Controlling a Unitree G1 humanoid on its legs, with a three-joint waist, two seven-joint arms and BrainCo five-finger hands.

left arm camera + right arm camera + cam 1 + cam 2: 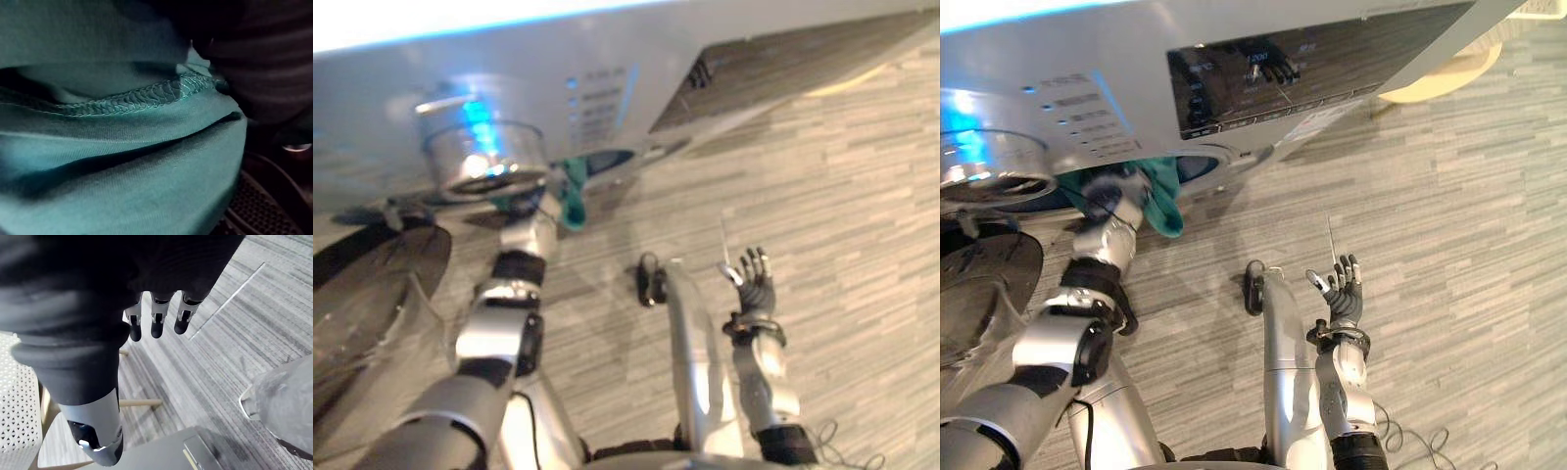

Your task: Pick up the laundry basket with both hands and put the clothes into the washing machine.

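Right hand (pixel 1342 294): fingers (pixel 155 323) straight and slack, holding nothing, raised over the floor (pixel 1469 255) at lower centre. We judge it is kept clear of the loading. Left hand (pixel 1114 201), left of centre, sits wrapped in the teal garment (pixel 1165 206) at the washing machine (pixel 1087 59) mouth; its grip we cannot tell. The garment hangs at the opening's lip, presumably bound for the drum. Control panel (pixel 1273 69) print is too small to read.

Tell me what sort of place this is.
Most likely a laundry corner of a home or test room. A washing machine with a dark control panel stands on a grey plank floor, and a teal garment hangs at its door opening.
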